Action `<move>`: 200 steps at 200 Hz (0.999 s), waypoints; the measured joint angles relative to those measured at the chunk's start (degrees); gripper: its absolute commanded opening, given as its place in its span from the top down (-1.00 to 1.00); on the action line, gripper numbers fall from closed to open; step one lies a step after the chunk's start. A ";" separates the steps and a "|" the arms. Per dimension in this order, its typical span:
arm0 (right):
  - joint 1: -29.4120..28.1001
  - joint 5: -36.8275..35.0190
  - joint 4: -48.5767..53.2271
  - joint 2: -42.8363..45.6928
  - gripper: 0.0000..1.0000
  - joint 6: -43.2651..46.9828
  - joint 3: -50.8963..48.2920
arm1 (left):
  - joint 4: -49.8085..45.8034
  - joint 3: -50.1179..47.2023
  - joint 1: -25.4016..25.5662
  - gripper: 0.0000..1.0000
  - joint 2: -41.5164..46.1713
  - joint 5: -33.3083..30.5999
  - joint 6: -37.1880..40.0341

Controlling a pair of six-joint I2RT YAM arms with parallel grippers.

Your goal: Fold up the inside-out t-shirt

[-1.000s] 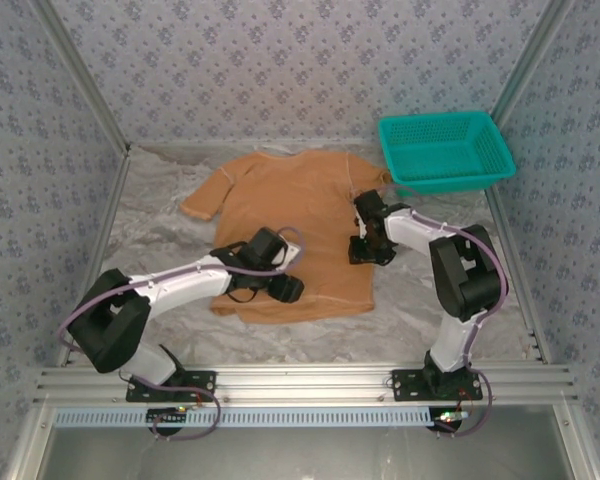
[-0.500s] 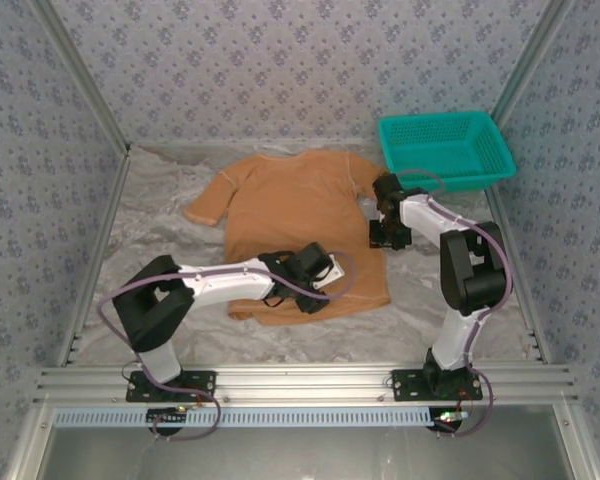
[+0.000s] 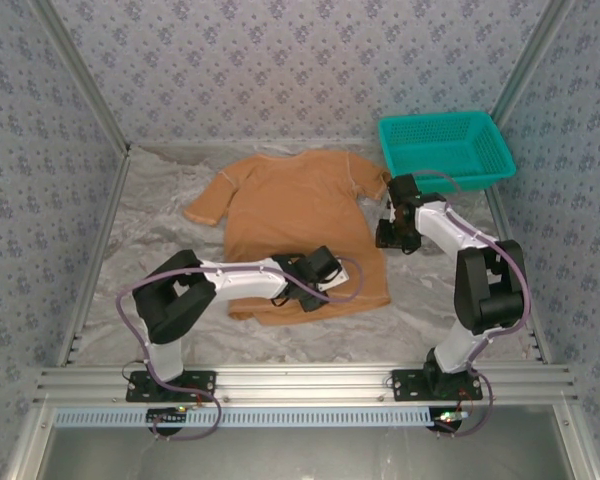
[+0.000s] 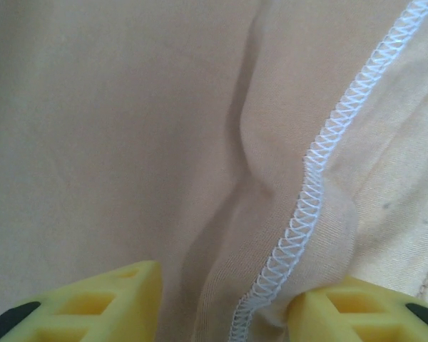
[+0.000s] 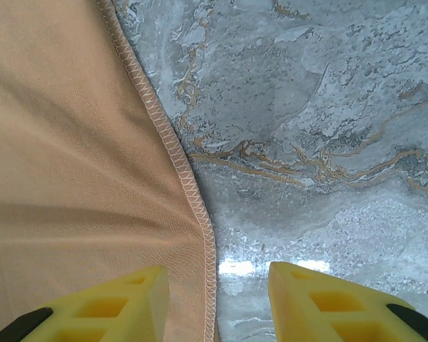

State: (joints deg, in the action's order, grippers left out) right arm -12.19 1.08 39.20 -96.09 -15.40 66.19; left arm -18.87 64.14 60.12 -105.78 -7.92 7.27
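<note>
Just left of the teal basket [image 3: 445, 150], the inside-out t-shirt [image 3: 295, 215] lies flat on the table [image 3: 150, 230], with the left hand [image 4: 225, 306] part-open astride its stitched seam and the right hand [image 5: 217, 299] part-open, empty, over its basket-side edge.

The orange-tan t-shirt [image 3: 295, 215] lies spread flat, white seam stitching exposed.

T-shirt [image 3: 300, 210] is orange-tan, basket [image 3: 445, 150] teal, table [image 3: 160, 230] marbled grey.
</note>
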 measured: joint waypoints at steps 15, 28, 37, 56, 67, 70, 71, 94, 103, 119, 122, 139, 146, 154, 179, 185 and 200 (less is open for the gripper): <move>0.00 0.04 -0.13 0.00 0.13 0.00 -0.07 | 0.00 0.00 -0.11 0.32 0.00 -0.28 -0.24; -0.09 0.17 -0.15 0.00 0.13 0.02 -0.07 | 0.07 0.00 -0.44 0.46 0.00 -0.20 -0.35; -0.11 0.22 -0.17 0.00 0.13 0.20 -0.07 | 0.07 0.00 -0.61 0.56 0.00 0.09 -0.81; -0.33 0.22 -0.26 0.55 0.11 0.26 -0.59 | 0.07 0.00 -1.29 0.77 0.09 1.22 -1.18; -0.35 0.28 -0.46 1.55 0.08 0.39 -1.40 | 0.04 0.00 -1.77 0.87 0.28 1.97 -1.25; -0.35 0.39 -0.46 1.97 0.07 0.39 -1.64 | 0.02 0.00 -1.99 0.89 0.39 2.29 -1.49; -0.37 0.39 -0.46 2.08 0.07 0.39 -1.70 | 0.04 0.00 -2.03 0.90 0.42 2.34 -1.62; -0.50 1.57 -1.36 6.88 -0.01 0.66 -4.11 | 0.02 0.00 -3.37 1.00 1.84 4.31 -2.21; -0.66 2.40 -2.40 9.70 -0.02 0.85 -5.51 | -0.02 0.00 -4.11 1.00 2.80 5.35 -2.64; -1.25 4.44 -4.68 15.76 -0.05 1.09 -8.44 | 0.02 0.00 -5.53 1.00 5.09 7.13 -3.93; -1.49 4.85 -5.29 16.83 -0.06 1.25 -9.09 | 0.02 0.00 -5.77 1.00 5.51 7.30 -4.17; -3.85 7.32 -9.07 24.00 -0.08 1.70 -13.27 | 0.09 0.00 -7.43 1.00 8.17 8.98 -6.38; -5.53 8.35 -11.34 27.02 -0.11 1.88 -15.58 | 0.04 0.00 -8.17 1.00 9.09 9.84 -7.39; -8.22 9.42 -14.62 30.84 -0.14 2.10 -18.95 | -0.20 0.26 -9.09 1.00 9.88 10.80 -8.57; -19.58 10.71 -27.69 40.33 -0.13 2.10 -31.87 | -2.08 3.45 -11.50 1.00 10.16 13.62 -11.45; -22.32 10.29 -31.61 40.98 -0.10 2.10 -34.99 | -2.69 4.42 -11.89 1.00 10.16 14.29 -11.91; -29.88 7.61 -42.42 39.08 0.01 2.38 -42.12 | -4.00 6.49 -12.59 1.00 10.16 15.96 -12.81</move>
State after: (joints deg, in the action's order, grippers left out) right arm -42.06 8.69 -3.22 -57.01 -13.02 24.08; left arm -22.87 70.63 47.53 -95.61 8.03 -5.54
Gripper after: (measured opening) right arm 0.533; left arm 0.041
